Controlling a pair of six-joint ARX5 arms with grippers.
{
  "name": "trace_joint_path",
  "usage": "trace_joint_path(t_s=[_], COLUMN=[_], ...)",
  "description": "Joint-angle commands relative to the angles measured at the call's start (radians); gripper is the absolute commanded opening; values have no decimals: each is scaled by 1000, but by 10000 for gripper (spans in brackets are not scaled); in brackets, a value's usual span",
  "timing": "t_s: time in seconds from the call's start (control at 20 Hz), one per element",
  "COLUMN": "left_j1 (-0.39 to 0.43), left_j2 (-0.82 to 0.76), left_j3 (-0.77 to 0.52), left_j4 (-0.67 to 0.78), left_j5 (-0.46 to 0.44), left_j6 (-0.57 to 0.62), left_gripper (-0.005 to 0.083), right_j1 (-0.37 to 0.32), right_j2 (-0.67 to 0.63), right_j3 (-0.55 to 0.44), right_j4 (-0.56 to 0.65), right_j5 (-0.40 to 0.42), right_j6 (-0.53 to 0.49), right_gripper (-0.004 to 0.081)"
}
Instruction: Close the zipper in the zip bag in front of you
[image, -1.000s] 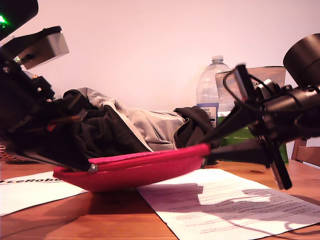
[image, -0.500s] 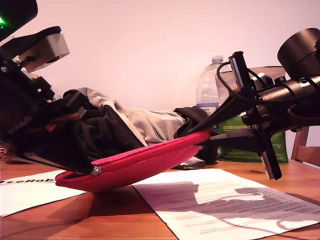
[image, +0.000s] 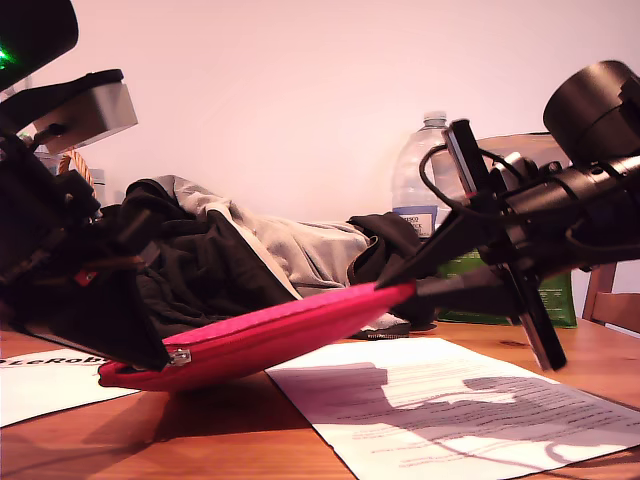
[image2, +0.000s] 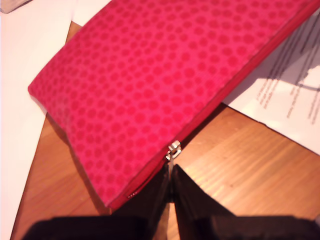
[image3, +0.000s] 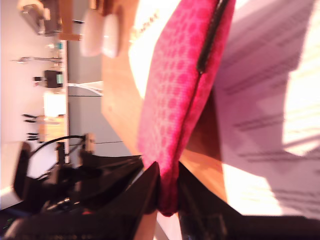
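Zip bag (image: 270, 335) hangs slanted between my pincers, its low end on the worktop (image: 240, 440) at the exterior view's left. My first pincer (image2: 171, 172) is pinched shut on the zipper (image2: 235, 80) pull tab (image2: 173, 149); my second pincer (image3: 167, 185) clamps the raised corner. Since a second ago, that corner has lifted and the sag has flattened.
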Motion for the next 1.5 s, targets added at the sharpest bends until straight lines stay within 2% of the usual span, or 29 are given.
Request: trace_joint_path(t_s=[0.0,0.35,0.55,0.65,0.7,0.75,0.85,0.9,0.95,1.05,1.1,1.2,1.25,1.35,1.45], left_j1=[11,83,92,90,89,89,89,89,89,89,89,90,90,90,90], left_j2=[-3,-3,-3,-3,-3,-3,-3,-3,-3,-3,-6,-36,-56,-84,-88], left_j3=[-17,-17,-17,-17,-17,-17,-17,-17,-17,-13,-10,-7,-7,-7,-7], left_j4=[-35,-80,-39,-4,13,30,69,82,89,93,94,105,119,141,137], left_j5=[-31,-59,13,93,132,171,234,246,257,279,281,272,247,197,189], left_j6=[8,34,33,29,31,34,34,33,33,26,23,21,0,-27,-27], left_gripper=[-24,-24,-24,-24,-2,67,296,346,359,341,263,-31,-15,-20,-20], right_j1=[-28,-76,-68,-52,-45,-39,-22,-16,-11,-1,2,13,18,26,26], right_j2=[8,8,8,8,8,8,8,8,8,8,8,8,8,8,8], right_j3=[11,11,11,11,11,11,11,11,11,11,11,11,11,11,15], right_j4=[-2,-8,-7,-6,-6,-5,-5,-5,-5,-5,-5,-5,-4,-4,-8], right_j5=[23,39,38,39,39,42,60,65,66,67,68,68,68,68,68], right_j6=[-14,-16,-16,-16,-16,-15,-15,-14,-13,-6,-3,4,4,3,3], right_gripper=[-11,-11,-11,-11,-11,-11,-11,-11,-11,-11,-11,-11,-7,71,242])
